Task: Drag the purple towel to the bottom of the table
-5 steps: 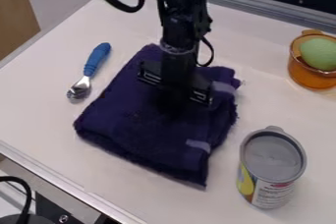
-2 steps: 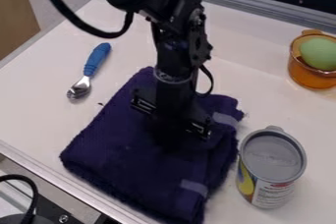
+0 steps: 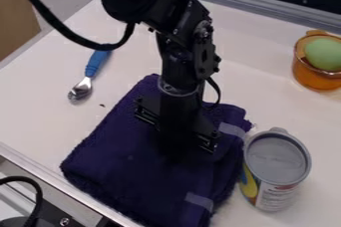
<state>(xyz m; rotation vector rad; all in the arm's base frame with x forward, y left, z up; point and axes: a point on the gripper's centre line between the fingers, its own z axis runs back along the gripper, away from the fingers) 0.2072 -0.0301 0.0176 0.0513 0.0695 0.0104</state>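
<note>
Plainly, the spoon (image 3: 94, 65) is lying leftmost, apart from the towel (image 3: 126, 171). Just beside the table's trim (image 3: 33, 169), the towel is showing its lower left corner, while its body is slanting from upper right down to lower left, its lowest part running to the bottom of the view. Over its upper middle the gripper (image 3: 177, 127) is hanging, its wide body lying crosswise to that long axis, so more cloth is lying below it than above. That is the relation the drag is turning on: any further pull is pointing down the towel, with most cloth ahead of the gripper. Whether it is clamping cloth or only pressing on it, I cannot tell. On the right the can (image 3: 276, 169) is standing so near the towel's edge that a rightward drift is risking a knock
</note>
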